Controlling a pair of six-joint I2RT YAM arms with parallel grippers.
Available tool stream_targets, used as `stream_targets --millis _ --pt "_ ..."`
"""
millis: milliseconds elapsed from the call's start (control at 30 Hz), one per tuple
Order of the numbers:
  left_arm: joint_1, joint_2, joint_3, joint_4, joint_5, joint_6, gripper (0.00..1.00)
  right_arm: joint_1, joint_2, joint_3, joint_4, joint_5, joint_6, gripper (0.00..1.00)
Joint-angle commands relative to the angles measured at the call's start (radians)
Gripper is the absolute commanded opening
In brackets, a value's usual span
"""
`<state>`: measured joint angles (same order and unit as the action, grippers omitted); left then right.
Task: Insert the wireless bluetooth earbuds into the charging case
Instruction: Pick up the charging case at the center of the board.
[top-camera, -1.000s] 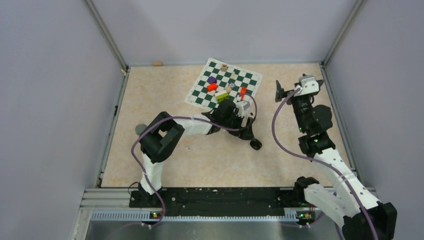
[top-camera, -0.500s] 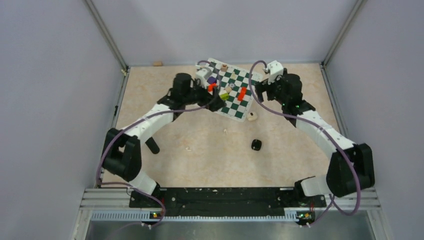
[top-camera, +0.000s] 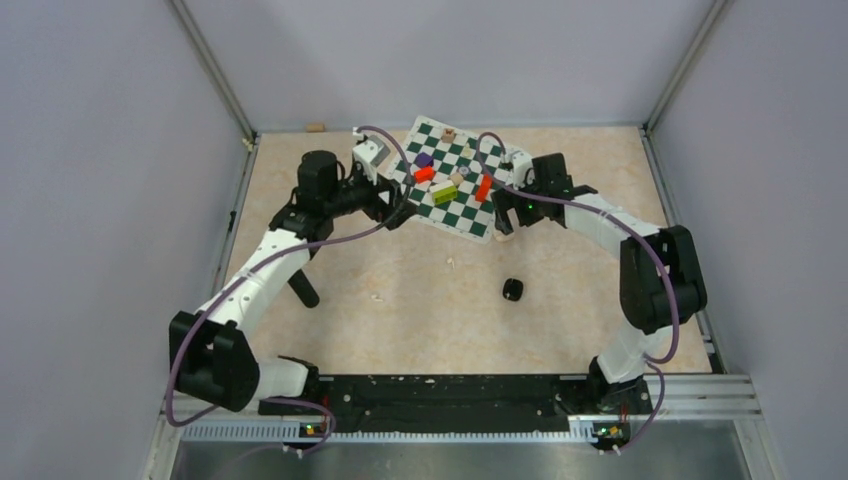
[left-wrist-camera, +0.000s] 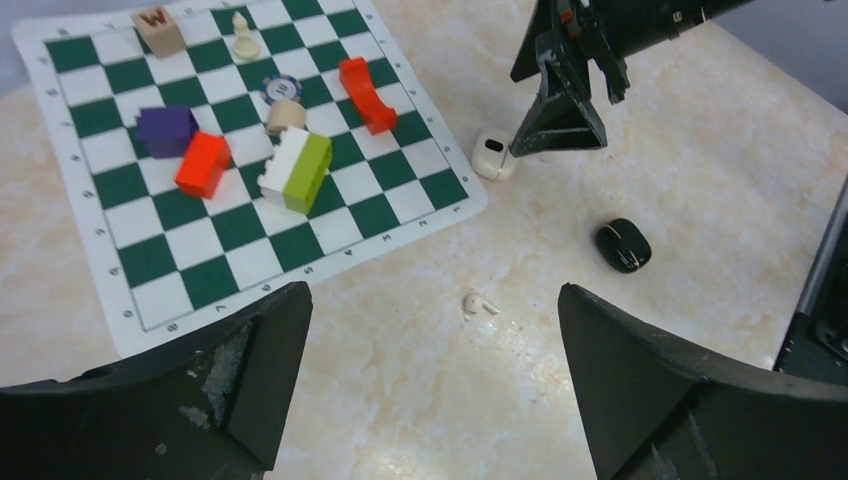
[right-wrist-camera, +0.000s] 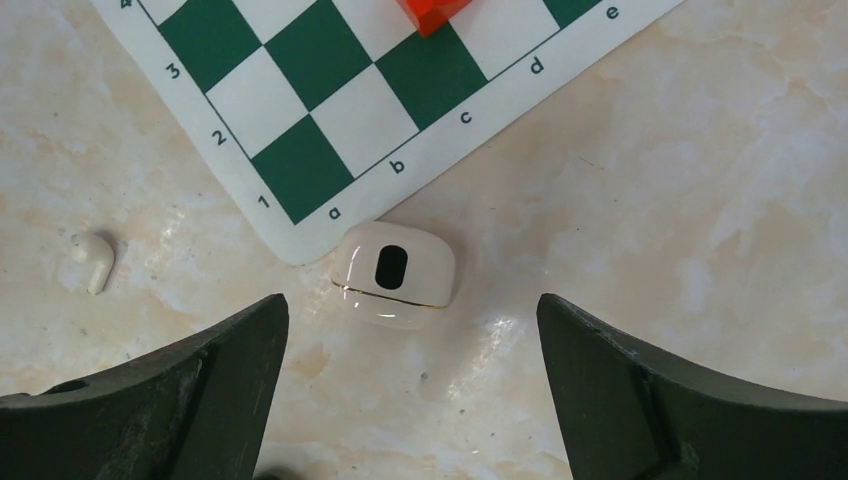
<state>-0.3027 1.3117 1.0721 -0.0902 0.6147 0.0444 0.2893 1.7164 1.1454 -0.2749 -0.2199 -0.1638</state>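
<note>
The charging case (top-camera: 512, 289) is a small glossy black pod lying on the table, right of centre; it also shows in the left wrist view (left-wrist-camera: 623, 245). No black earbuds are in view. My left gripper (top-camera: 395, 205) is open and empty above the chessboard's near-left edge, its fingers (left-wrist-camera: 270, 350) wide apart. My right gripper (top-camera: 503, 212) is open and empty, hovering over a white rounded case (right-wrist-camera: 394, 274) at the board's near corner. The black case lies well clear of both grippers.
A green-and-white chessboard (top-camera: 400, 185) at the back carries coloured blocks (left-wrist-camera: 203, 163) and small pieces. The white case (top-camera: 503, 232) touches its corner. A white earbud (left-wrist-camera: 478, 303) lies on the table, also seen in the right wrist view (right-wrist-camera: 93, 258). A black cylinder (top-camera: 303, 290) lies at left.
The left arm has risen and moved left to the board's edge. The right gripper has swung left and down over the white case. The black case has not moved.
</note>
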Motion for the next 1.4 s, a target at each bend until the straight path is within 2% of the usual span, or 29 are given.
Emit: stream_targets --millis 0,133,233,600,733,933,1067,1133,1267,1367 --pt "-0.002 0.020 -0.042 0.082 0.065 -0.085 0.99 -0.010 0.004 0.005 0.013 -0.052 0.017 0.93" --pt "-0.003 0.026 -0.056 0.143 0.048 -0.133 0.99 -0.009 0.043 0.014 0.022 -0.043 0.023 0.94" --pt "-0.002 0.020 -0.087 0.188 0.030 -0.161 0.99 -0.001 0.073 0.017 0.023 -0.031 0.029 0.99" --pt "-0.001 0.032 -0.131 0.260 -0.001 -0.212 0.99 0.087 0.137 0.033 0.027 0.082 -0.027 0.97" --pt "-0.002 0.027 -0.140 0.270 0.005 -0.220 0.99 0.097 0.152 0.040 0.021 0.109 -0.037 0.88" --pt "-0.002 0.023 -0.144 0.277 0.012 -0.230 0.99 0.097 0.148 0.045 0.019 0.142 -0.046 0.69" --pt "-0.002 0.031 -0.152 0.286 0.015 -0.240 0.99 0.097 0.119 0.045 0.019 0.124 -0.068 0.47" --pt "-0.002 0.037 -0.151 0.288 0.019 -0.249 0.99 0.098 0.085 0.042 0.020 0.105 -0.087 0.29" --pt "-0.002 0.065 -0.145 0.293 0.040 -0.282 0.99 0.097 -0.043 0.005 0.044 -0.001 -0.149 0.28" --pt "-0.002 0.088 -0.138 0.296 0.073 -0.311 0.99 0.100 -0.189 -0.055 0.080 -0.155 -0.227 0.28"
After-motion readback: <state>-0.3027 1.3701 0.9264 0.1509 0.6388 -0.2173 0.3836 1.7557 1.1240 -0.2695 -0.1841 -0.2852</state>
